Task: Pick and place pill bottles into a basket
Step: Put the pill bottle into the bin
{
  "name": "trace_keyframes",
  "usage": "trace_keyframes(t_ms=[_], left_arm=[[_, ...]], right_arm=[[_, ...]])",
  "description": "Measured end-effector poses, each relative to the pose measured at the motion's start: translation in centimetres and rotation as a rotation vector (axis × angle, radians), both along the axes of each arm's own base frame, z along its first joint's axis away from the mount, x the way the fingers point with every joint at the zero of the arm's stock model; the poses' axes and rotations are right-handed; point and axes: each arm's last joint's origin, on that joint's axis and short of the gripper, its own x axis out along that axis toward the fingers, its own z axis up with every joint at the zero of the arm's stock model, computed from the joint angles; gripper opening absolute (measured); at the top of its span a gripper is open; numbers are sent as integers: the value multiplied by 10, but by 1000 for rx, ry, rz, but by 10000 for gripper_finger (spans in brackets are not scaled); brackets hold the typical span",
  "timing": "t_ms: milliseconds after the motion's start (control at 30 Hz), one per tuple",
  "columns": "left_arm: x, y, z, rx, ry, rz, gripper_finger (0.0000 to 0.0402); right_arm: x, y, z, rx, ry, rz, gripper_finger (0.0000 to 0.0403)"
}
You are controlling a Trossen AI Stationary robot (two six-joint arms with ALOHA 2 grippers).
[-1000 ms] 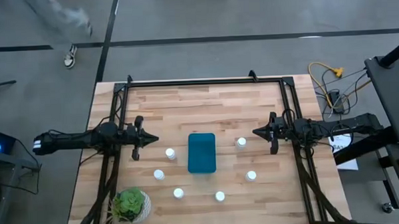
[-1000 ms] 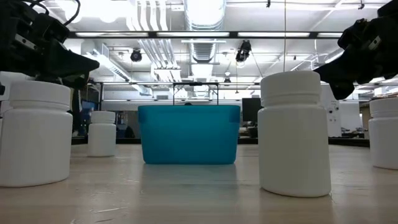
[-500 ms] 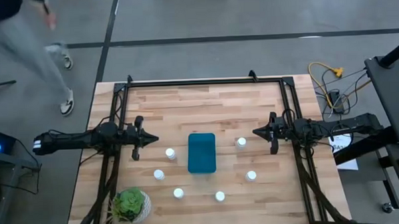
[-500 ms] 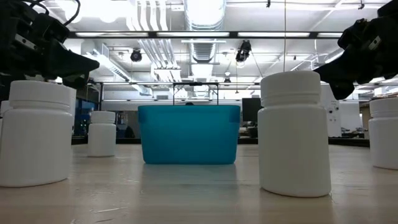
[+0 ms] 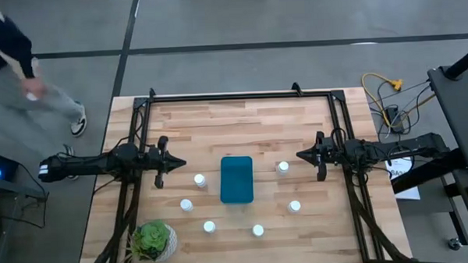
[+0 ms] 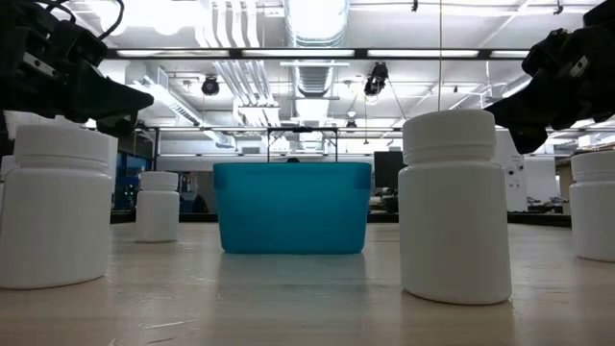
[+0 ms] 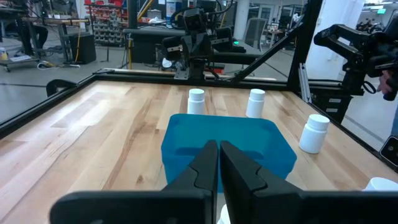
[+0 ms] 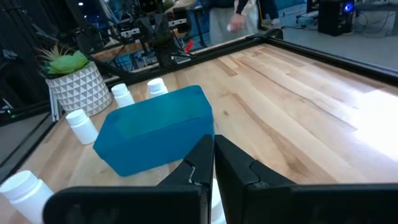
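Observation:
The teal basket stands at the table's middle; it also shows in the low view. Six small white pill bottles stand upright around it: three on its left, one near, and two on its right. My left gripper is shut and empty, above the table left of the basket. My right gripper is shut and empty, right of the basket. Each wrist view looks over the basket.
A white pot with a green plant stands at the table's near left corner. A black frame runs along the far edge and both sides. A person moves on the floor beyond the far left corner. Bare wood lies behind the basket.
Both arms, the bottles and the basket have kept still. The person beyond the table's far left corner has walked across the floor toward the left.

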Motion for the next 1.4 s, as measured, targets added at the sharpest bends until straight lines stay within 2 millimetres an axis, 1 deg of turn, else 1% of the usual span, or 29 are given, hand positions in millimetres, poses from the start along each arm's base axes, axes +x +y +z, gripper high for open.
trace_keyframes(t_ms=[167,400,467,700,867,1300,1333,1400], left_arm=[[0,0,0,0,0,0,0],[0,0,0,12,2,0,0],[0,0,-1,52,7,-4,0],[0,0,-1,59,10,-2,0],[0,0,-1,53,14,-1,0],[0,0,0,50,0,0,0],[1,0,1,42,-11,1,0],[1,0,3,-64,-33,-8,0]], right_arm=[[0,0,0,9,-2,-1,9],[0,0,0,70,-11,-11,9],[0,0,1,114,-29,-17,9],[0,0,3,244,-65,-37,9],[1,0,4,254,-77,-37,9],[1,0,23,271,-269,-22,9],[1,0,25,273,-287,-20,9],[1,0,27,276,-316,-16,9]])
